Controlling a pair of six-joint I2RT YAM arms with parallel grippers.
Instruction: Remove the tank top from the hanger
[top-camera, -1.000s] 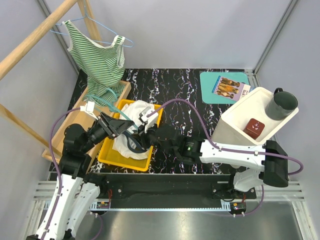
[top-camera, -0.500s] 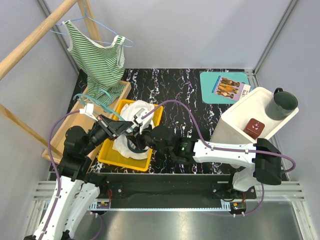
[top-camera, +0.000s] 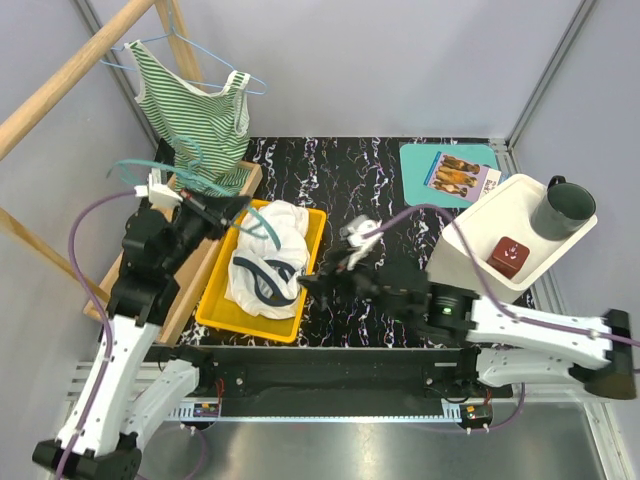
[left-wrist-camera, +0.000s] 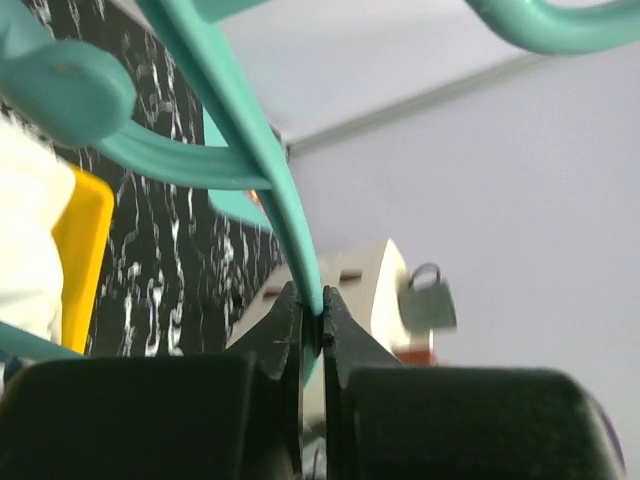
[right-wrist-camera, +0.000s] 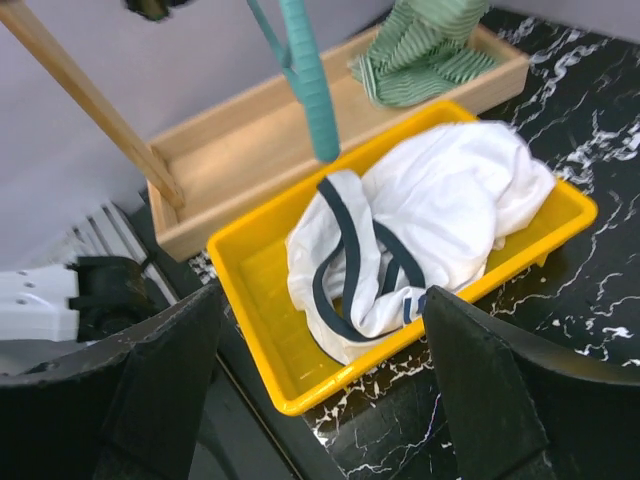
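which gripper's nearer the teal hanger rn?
Left. The left gripper is shut on the teal hanger; the right gripper is open beside the yellow tray's right edge, off the hanger.

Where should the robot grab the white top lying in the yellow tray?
Probably the dark-edged strap loop of the white top, coming straight down from above. The loop lies on top of the heap, and the walls of the yellow tray block a sideways approach.

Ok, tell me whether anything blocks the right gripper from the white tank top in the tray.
Nothing visible does. The right gripper is open beside the yellow tray, and the tank top lies uncovered just beyond it. The teal hanger, pinched in the left gripper, hangs over the tray's far side.
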